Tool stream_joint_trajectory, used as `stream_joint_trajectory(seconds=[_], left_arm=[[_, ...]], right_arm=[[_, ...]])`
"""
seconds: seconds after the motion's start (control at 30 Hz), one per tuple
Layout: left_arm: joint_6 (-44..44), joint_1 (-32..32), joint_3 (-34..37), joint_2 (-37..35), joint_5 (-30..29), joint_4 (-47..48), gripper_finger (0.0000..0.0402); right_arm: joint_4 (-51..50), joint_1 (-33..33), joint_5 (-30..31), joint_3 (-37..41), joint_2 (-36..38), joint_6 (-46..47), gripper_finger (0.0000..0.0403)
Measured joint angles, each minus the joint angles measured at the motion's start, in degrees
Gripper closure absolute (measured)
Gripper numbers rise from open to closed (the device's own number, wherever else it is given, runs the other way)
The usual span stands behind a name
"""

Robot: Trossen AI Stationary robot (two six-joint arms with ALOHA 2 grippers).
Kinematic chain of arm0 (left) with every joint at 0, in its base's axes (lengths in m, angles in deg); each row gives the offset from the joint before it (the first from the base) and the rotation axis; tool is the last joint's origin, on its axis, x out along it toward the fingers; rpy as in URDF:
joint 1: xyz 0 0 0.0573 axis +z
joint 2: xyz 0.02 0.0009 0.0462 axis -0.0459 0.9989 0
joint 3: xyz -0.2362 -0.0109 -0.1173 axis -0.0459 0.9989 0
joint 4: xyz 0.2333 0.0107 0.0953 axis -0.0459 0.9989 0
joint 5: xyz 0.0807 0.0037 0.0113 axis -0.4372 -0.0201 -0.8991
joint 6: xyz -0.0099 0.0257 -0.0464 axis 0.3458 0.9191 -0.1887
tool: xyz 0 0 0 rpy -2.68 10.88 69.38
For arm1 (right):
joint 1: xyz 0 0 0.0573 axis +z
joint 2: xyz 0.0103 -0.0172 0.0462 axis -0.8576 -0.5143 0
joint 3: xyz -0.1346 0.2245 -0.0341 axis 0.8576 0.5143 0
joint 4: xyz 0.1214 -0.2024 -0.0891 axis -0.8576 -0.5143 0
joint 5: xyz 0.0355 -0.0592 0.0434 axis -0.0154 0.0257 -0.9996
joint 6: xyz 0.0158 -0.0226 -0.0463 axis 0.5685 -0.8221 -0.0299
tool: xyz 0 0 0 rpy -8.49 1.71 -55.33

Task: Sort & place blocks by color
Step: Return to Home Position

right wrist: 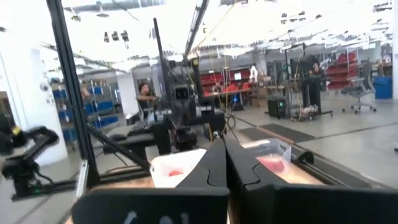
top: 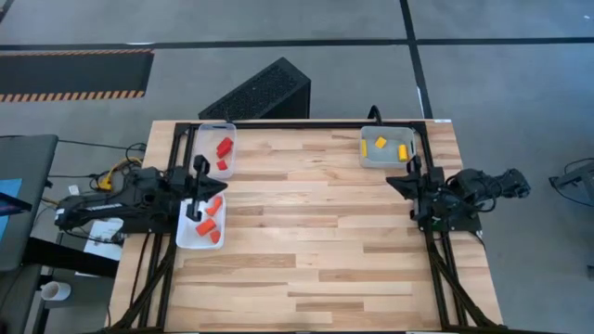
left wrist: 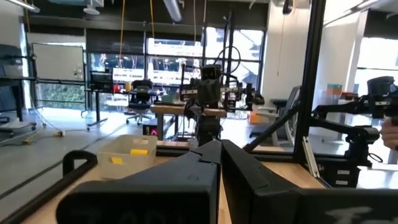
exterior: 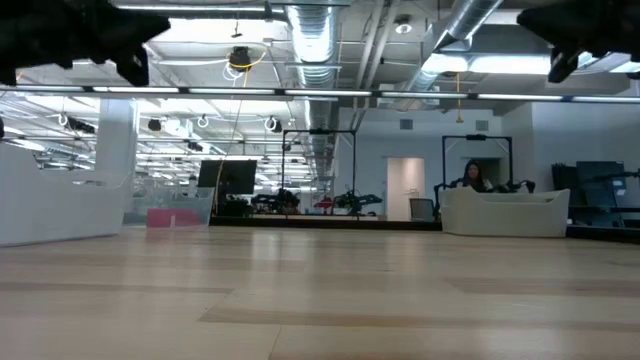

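Red blocks (top: 224,148) lie in a clear tray (top: 206,139) at the table's far left. Orange blocks (top: 210,223) lie in a second tray (top: 188,239) nearer on the left. Yellow blocks (top: 381,144) lie in a tray (top: 371,160) at the far right, which also shows in the left wrist view as the tray (left wrist: 106,163) with the yellow blocks (left wrist: 138,151). My left gripper (top: 221,188) hangs shut and holding nothing between the two left trays, raised off the table. My right gripper (top: 391,184) is shut and holding nothing just near the yellow tray.
A black perforated box (top: 260,90) stands beyond the far edge. Black frame rails (top: 436,269) run along both table sides. The wooden tabletop (top: 316,232) stretches between the arms. A person (exterior: 472,176) sits far off in the room.
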Motion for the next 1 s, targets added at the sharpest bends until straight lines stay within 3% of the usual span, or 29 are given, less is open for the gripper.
stream_joint_trajectory(seconds=[0.17, 0.47, 1.0], left_arm=[[-0.7, 0.0, 5.9, 0.0, -0.2, -8.9, 0.0401], [2.0, 0.0, 5.8, 0.1, 1.8, -7.1, 0.0401], [4.7, 0.0, 5.9, 0.1, 2.7, -4.6, 0.0401]], right_arm=[[-2.1, -0.8, 0.2, 0.2, -0.2, -1.4, 0.04], [-4.8, -4.6, -5.1, 1.1, -0.1, -1.6, 0.0401], [-7.5, -19.1, -18.6, 4.9, -0.1, 0.5, 0.0401]])
